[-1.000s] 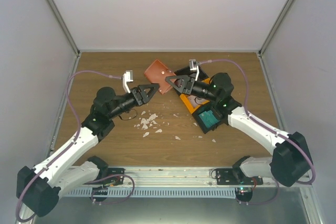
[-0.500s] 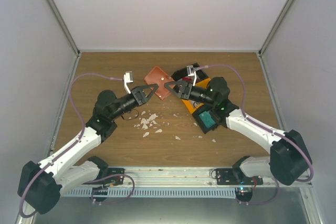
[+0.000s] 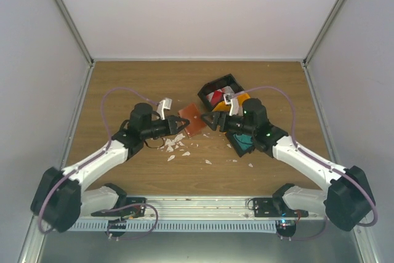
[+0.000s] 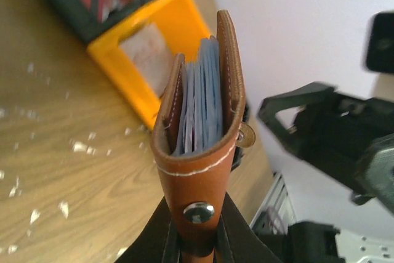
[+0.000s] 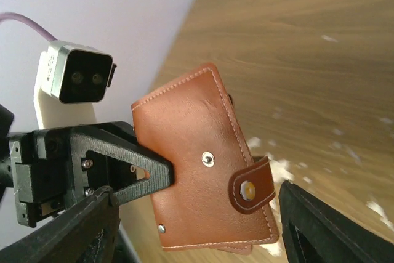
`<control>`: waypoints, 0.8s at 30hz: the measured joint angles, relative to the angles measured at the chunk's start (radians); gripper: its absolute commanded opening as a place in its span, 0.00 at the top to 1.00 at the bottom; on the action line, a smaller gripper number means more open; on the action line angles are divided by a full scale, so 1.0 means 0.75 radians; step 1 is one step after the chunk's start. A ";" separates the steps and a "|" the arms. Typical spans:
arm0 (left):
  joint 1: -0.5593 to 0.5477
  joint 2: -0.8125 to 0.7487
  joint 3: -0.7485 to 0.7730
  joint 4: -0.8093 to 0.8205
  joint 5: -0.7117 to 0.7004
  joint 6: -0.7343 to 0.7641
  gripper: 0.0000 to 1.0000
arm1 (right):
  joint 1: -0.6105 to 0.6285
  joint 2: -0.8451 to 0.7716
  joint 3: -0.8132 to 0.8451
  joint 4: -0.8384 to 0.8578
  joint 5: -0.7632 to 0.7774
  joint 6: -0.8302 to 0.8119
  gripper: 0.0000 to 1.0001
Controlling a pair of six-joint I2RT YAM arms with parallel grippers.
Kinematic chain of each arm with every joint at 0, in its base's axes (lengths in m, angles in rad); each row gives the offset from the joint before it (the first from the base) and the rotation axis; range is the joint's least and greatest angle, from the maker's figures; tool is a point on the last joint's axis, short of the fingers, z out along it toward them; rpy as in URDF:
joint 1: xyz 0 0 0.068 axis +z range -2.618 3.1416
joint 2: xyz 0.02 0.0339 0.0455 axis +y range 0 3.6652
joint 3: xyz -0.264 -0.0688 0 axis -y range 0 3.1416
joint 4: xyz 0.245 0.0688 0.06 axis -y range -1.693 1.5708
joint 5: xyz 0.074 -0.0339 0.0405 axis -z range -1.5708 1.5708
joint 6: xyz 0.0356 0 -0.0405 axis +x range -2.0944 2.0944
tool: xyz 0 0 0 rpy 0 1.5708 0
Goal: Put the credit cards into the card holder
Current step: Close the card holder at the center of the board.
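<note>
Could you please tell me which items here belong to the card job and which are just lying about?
Job: reddish-brown leather card holder; red-and-white plastic card; pale plastic card; teal plastic card.
Lying about: small white scraps; black plastic bin; orange plastic bin.

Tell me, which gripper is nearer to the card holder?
Left. The left gripper is clamped on one edge of the card holder and holds it upright. The right gripper stands open at the opposite side, close to it but not gripping it.
</note>
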 measured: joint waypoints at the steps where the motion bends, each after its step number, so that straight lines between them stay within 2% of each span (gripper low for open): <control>1: 0.000 0.049 -0.002 -0.013 0.032 0.017 1.00 | -0.001 -0.007 -0.003 -0.041 0.023 -0.015 0.28; 10: -0.015 0.498 0.045 -0.048 0.241 0.091 1.00 | -0.001 -0.085 -0.007 -0.405 0.263 -0.048 0.28; 17: -0.042 0.731 0.122 -0.047 0.339 0.132 0.98 | -0.001 -0.137 -0.044 -0.531 0.302 0.001 0.28; 24: -0.055 0.786 0.157 -0.136 0.338 0.240 0.83 | -0.001 -0.197 -0.109 -0.564 0.301 0.039 0.30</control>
